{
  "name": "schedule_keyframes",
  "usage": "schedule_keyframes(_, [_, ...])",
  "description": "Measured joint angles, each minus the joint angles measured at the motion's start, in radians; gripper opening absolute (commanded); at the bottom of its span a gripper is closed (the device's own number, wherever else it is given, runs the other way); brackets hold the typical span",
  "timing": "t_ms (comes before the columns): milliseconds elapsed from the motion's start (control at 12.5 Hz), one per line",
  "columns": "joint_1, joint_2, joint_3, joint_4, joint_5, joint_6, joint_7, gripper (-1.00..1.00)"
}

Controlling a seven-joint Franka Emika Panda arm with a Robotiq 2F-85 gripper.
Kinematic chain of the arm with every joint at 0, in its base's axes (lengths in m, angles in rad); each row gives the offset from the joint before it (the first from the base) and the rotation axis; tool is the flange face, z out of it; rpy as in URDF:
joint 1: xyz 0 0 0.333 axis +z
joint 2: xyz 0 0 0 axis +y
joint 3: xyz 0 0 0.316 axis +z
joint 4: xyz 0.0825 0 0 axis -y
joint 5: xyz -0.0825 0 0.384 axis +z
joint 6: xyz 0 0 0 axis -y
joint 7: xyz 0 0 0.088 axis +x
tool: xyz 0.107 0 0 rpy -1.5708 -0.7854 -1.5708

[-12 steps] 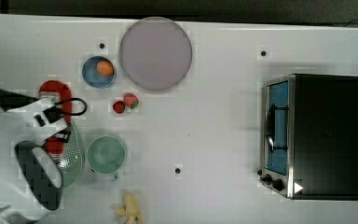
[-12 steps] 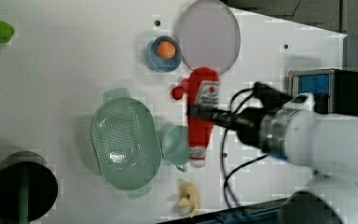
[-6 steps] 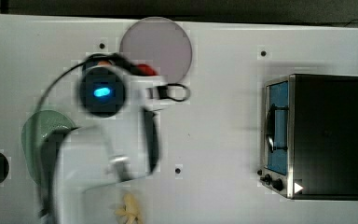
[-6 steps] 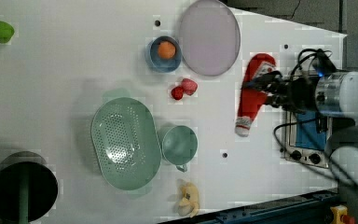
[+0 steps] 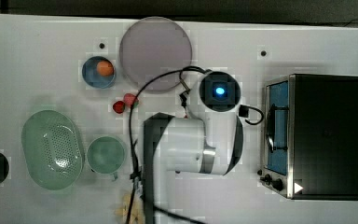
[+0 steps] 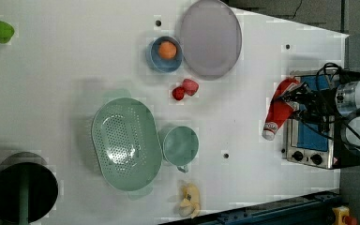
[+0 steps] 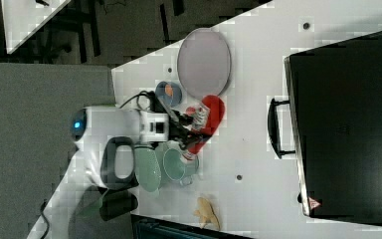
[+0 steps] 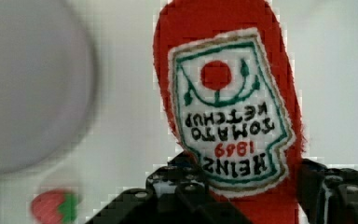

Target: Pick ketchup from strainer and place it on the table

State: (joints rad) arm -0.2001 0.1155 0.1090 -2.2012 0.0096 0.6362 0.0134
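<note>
The ketchup (image 6: 276,115), a slim red bottle with a white cap and a white-and-red label, hangs tilted above the table (image 6: 65,70) in the left view, cap end lowest, in front of the toaster oven. My gripper (image 6: 296,96) is shut on its upper body. In the wrist view the label of the ketchup (image 8: 228,102) faces the camera between my black fingers (image 8: 168,196). The right view shows the ketchup (image 7: 208,119) in my gripper (image 7: 186,128). The pale green strainer (image 6: 125,143) sits with nothing in it; the top view's left holds the strainer (image 5: 51,149).
A green cup (image 5: 105,155) stands beside the strainer. Two strawberries (image 5: 125,103), a blue bowl with an orange (image 5: 99,72) and a grey plate (image 5: 154,53) lie behind. A toaster oven (image 5: 317,135) fills the top view's right. A banana (image 6: 190,200) lies near the front edge.
My arm has swung the held ketchup from beside the cup and strainer across the table toward the toaster oven, to the left view's right. The grip stays the same.
</note>
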Motion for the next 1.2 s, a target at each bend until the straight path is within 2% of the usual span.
schedule_keyframes(80, [-0.004,0.028,-0.007,-0.002,0.000,0.008,-0.002,0.12])
schedule_keyframes(160, [-0.005,0.056,-0.009,-0.008,0.006,0.035,-0.004,0.21])
schedule_keyframes(400, [0.007,0.130,-0.012,-0.066,-0.001,0.139,-0.004,0.85])
schedule_keyframes(480, [0.012,0.156,-0.011,-0.082,0.002,0.163,-0.006,0.99])
schedule_keyframes(720, [0.013,0.175,0.018,-0.109,0.004,0.167,-0.012,1.00])
schedule_keyframes(880, [0.032,0.115,0.023,-0.086,0.007,0.088,-0.012,1.00])
schedule_keyframes(1040, [0.034,0.019,0.035,-0.016,0.007,-0.037,-0.012,1.00])
schedule_keyframes(1200, [0.035,-0.060,0.035,0.107,0.004,-0.134,-0.010,1.00])
